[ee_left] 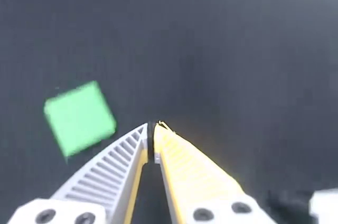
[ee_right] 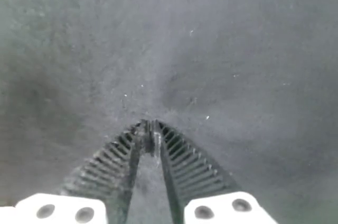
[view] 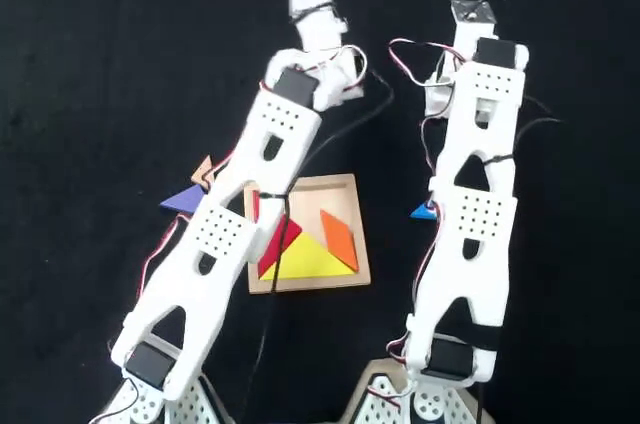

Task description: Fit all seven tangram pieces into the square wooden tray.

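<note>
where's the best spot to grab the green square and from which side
Across two opposite straight edges of the green square, coming straight down from above: it lies flat on the black cloth, so only its sides offer a hold. The left tool is shut beside it and would likely need opening first.

White perforated arms, black servos, red-white cables, left claw grey and yellow, right claw dark

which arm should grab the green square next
Left, most likely. The green square lies close beside the tips of the shut left tool, while the right tool, also shut, faces bare black cloth with no piece near it.
</note>
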### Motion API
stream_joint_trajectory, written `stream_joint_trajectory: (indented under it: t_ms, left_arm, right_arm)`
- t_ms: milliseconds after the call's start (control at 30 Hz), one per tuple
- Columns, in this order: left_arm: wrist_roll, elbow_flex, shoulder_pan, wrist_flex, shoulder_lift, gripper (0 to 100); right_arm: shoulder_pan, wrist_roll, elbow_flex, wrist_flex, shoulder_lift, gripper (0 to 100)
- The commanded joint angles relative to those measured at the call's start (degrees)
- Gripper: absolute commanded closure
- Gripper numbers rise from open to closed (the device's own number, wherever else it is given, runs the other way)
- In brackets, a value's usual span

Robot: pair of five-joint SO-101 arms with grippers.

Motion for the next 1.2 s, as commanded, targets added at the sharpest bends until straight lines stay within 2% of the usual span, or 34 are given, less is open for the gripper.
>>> stream_joint_trajectory:
  t_ms: [0,133,367,600,700,867,933,1067,1167]
  left_arm:
    - [0.3,-2.4,-1.8,-11.5,1.7,97]
    - [-0.8,-1.5,-3.4,-13.5,5.5,97]
    - [1.5,-0.7,-3.3,-14.0,11.3,97]
    - [0.9,0.1,-3.4,-14.9,12.0,97]
    - [1.4,1.6,-3.4,-10.8,11.5,97]
    - [6.9,-2.6,-3.6,5.8,11.5,97]
    - [7.6,-2.9,-4.0,10.1,11.4,97]
    - [7.4,-2.9,-4.6,15.1,10.1,97]
    - [7.2,-2.9,-1.5,16.0,6.6,97]
  right_arm:
    - [-0.2,0.0,-3.2,-0.7,0.3,98.7]
    - [-1.1,0.1,-3.2,-0.5,0.6,98.7]
    - [-1.0,0.1,-3.2,-0.4,0.6,98.7]
    - [-1.1,0.1,-3.2,-0.3,0.7,98.7]
    - [-1.0,0.1,-3.2,-0.3,0.7,98.7]
    - [-1.1,0.1,-3.2,-0.3,0.7,98.7]
    - [-1.1,0.1,-3.2,-0.3,0.6,98.7]
    - [-1.1,0.1,-3.2,-0.3,0.6,98.7]
    - [-1.1,0.1,-3.2,-0.5,0.6,98.7]
